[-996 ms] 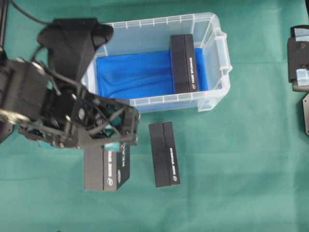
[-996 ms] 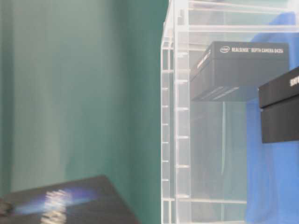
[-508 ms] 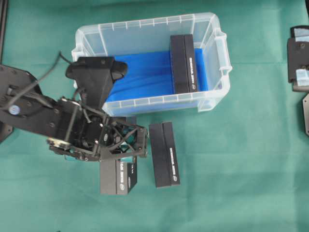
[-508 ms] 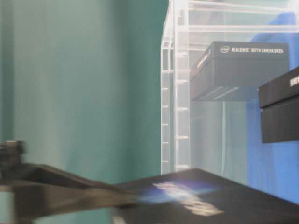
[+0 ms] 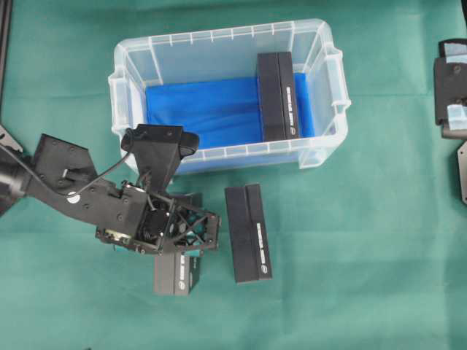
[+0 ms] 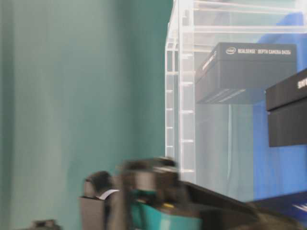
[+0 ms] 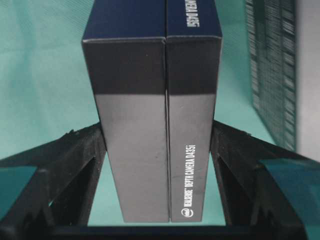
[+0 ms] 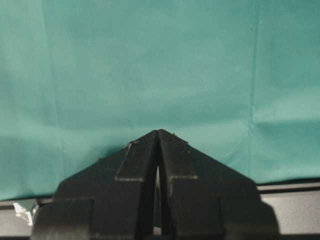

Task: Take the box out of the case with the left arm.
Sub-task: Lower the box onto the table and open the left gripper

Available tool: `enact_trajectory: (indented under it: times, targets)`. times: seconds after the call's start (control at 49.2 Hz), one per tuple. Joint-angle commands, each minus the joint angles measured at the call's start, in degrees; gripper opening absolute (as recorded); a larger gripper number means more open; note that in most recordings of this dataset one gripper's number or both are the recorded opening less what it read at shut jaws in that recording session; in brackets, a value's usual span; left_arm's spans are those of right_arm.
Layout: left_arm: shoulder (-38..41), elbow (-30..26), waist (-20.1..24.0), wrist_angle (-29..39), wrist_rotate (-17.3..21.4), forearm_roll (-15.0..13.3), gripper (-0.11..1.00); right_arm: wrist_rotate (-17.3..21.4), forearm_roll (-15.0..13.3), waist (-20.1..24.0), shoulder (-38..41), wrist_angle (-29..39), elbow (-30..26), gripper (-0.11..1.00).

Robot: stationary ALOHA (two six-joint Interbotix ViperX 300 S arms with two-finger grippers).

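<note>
Left hand [image 5: 182,244] is clamped on a black camera box [image 5: 175,271], one finger on each broad side, and my wrist view shows that best: the box [image 7: 155,125] fills the middle of the frame between the two black fingers [image 7: 65,165], its seam running straight away from the lens and white lettering reading along the right half. From overhead I see what the wrist camera cannot: this box is outside the case [image 5: 230,95], low over the green table [image 5: 365,255] just in front of the case's near wall, with its long axis running toward and away from that wall and most of its length hidden under the hand's lattice frame. A second black box [image 5: 248,232] stands on its long edge on the table just to the right, roughly parallel, apart from the held one. A third box [image 5: 277,95] stands on its long edge inside the case at the right end, on the blue cloth [image 5: 204,109], its long axis crossing the case's short way. The table-level view is blurred near the bottom, where I make out only the hand's dark frame and a teal pad [image 6: 163,223], with the clear case wall [image 6: 180,96] behind. Right hand [image 8: 157,150] sits at the table's far right edge with its fingers pressed together, holding nothing.
</note>
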Motion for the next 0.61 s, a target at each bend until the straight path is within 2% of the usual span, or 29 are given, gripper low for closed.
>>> enact_trajectory:
  times: [0.0, 0.407, 0.589]
  targets:
    - [-1.3, -0.3, -0.1, -0.8, 0.0, -0.1, 0.6, 0.1, 0.0, 0.0, -0.2, -0.2, -0.5, 0.0]
    - [-1.5, 0.0, -0.2, -3.4, 0.4, -1.1, 0.6, 0.1, 0.0, 0.0, -0.2, -0.2, -0.5, 0.0]
    - [-1.5, 0.0, -0.4, -4.3, 1.9, -0.9, 0.63, 0.1, 0.0, -0.1, -0.2, -0.1, -0.5, 0.0]
